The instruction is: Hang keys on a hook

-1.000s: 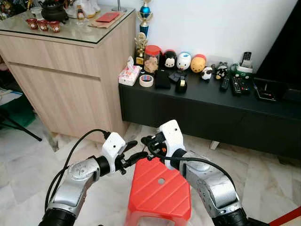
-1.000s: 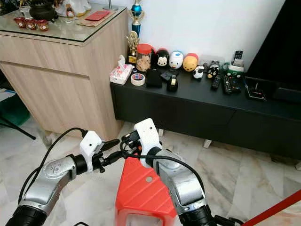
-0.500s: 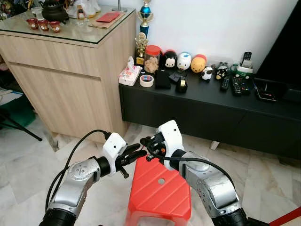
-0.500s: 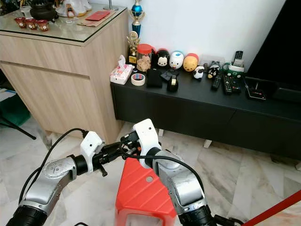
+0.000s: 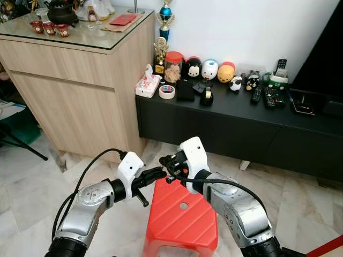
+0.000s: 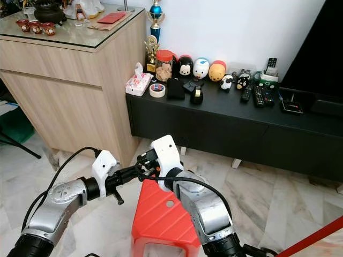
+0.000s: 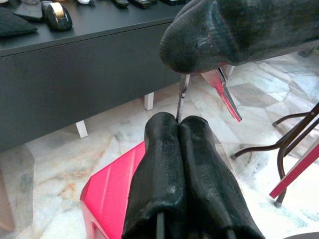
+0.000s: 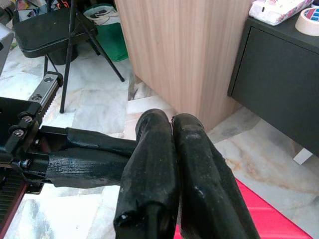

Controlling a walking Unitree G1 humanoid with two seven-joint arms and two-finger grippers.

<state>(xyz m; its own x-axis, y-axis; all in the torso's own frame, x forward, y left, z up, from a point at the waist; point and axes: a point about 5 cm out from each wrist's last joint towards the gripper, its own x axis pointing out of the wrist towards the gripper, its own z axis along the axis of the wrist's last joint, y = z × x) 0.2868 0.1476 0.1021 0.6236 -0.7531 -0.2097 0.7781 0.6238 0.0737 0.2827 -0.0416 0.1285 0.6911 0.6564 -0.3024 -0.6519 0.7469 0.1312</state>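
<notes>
Above the red stool (image 5: 181,214), left claw (image 5: 156,172) clamped onto the keys (image 7: 219,88) in right claw's (image 5: 167,162) pinch — handover underway, hook unseen.

Setting: a home living room. Evidence: marble-tile floor (image 5: 32,176); low black TV console (image 5: 236,126) against a white wall, carrying remote controls (image 5: 270,96), plush toys (image 5: 210,69), a tissue box (image 5: 147,84) and trophies (image 5: 161,53); a wooden sideboard (image 5: 80,91) with a tea set (image 5: 51,27); a red plastic stool (image 5: 182,217).
</notes>
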